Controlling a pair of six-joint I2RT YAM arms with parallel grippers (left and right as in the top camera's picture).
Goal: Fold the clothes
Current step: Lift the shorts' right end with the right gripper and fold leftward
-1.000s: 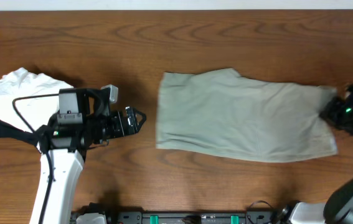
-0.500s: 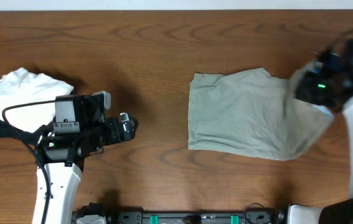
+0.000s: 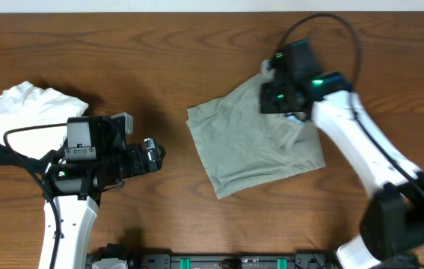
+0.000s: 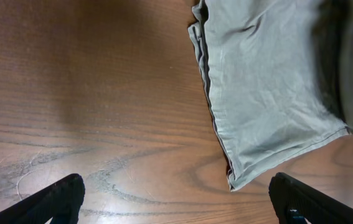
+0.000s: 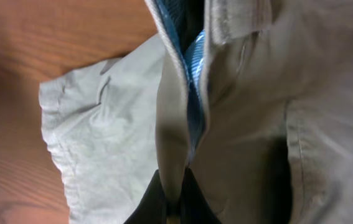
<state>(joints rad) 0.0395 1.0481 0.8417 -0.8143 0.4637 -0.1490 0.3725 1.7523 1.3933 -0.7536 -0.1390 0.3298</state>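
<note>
Though dark, wooden table (image 3: 197,45) (clothes (image 3: 249,142) atop)

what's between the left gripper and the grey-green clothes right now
Nothing but bare wooden table lies between the left gripper and the clothes. The overhead view shows it, and the left wrist view agrees.

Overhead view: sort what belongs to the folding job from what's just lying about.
Job: pale grey-green fabric garment, pinched by the right gripper; open left gripper beside it.
Lying about: crumpled white cloth, far left.
</note>
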